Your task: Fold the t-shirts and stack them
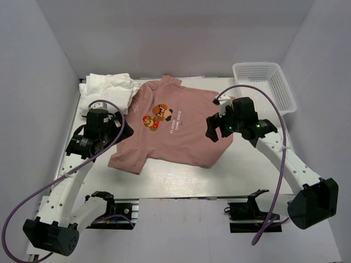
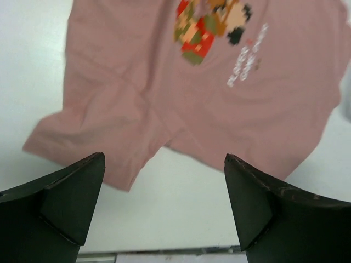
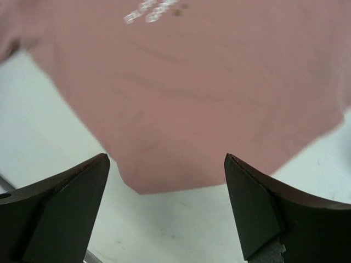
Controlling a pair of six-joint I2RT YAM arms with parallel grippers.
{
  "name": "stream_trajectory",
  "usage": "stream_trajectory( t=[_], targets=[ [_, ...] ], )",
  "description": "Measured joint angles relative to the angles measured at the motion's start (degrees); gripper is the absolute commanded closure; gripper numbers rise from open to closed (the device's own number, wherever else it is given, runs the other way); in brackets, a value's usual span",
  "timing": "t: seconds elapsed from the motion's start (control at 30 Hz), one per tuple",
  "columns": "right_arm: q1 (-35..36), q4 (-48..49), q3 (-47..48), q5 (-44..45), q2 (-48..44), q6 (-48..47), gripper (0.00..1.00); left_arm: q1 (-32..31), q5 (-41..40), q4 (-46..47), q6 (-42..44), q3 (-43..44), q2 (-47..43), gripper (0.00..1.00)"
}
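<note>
The dusty-pink t-shirt (image 1: 175, 126) lies spread flat on the table, print up, neck toward the left. It also shows in the left wrist view (image 2: 164, 87) and the right wrist view (image 3: 208, 82). White folded t-shirts (image 1: 107, 90) lie at the back left. My left gripper (image 1: 112, 131) hovers open and empty by the shirt's left sleeve (image 2: 82, 142). My right gripper (image 1: 216, 129) hovers open and empty over the shirt's right side, above its lower right corner (image 3: 148, 175).
A white mesh basket (image 1: 266, 85) stands at the back right. White walls enclose the table on three sides. Bare table surface (image 1: 181, 181) lies in front of the shirt, between the arm bases.
</note>
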Motion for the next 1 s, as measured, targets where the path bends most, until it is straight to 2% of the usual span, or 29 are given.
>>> stream_trajectory(
  t=[0.13,0.23,0.4,0.53,0.57,0.67,0.7,0.8,1.0],
  targets=[
    [-1.2,-0.2,-0.3,10.9,-0.1,14.8,0.10,0.0,2.1,7.6,1.1,-1.9,-0.1,0.00],
    [-3.1,-2.0,-3.2,15.7,1.9,23.8,0.10,0.0,4.0,12.4,1.7,-4.8,3.7,0.00],
    [-5.6,-4.3,-11.3,15.7,6.1,32.2,0.10,0.2,4.6,20.3,2.5,-11.8,11.8,0.00],
    [-6.0,-4.7,-13.0,13.8,10.4,34.1,0.14,0.8,3.9,25.2,2.4,-19.1,14.8,0.00],
    [-6.0,-4.2,-12.9,13.6,11.4,34.2,0.17,0.9,3.8,26.2,2.3,-20.3,15.6,0.00],
    [-6.1,-3.0,-12.6,13.7,14.7,34.4,0.38,1.0,3.5,29.0,1.7,-21.8,17.9,0.00],
    [-6.2,-2.9,-12.3,13.7,15.9,34.5,0.51,1.0,3.5,29.6,1.5,-21.9,18.5,0.00],
    [-6.4,-2.4,-11.5,14.0,18.8,35.0,0.74,1.0,3.3,31.0,-0.1,-22.8,19.4,0.00],
    [-6.8,-1.9,-11.8,18.6,18.6,36.1,0.94,0.5,3.2,28.9,-5.4,-24.9,18.3,0.00]
  ],
)
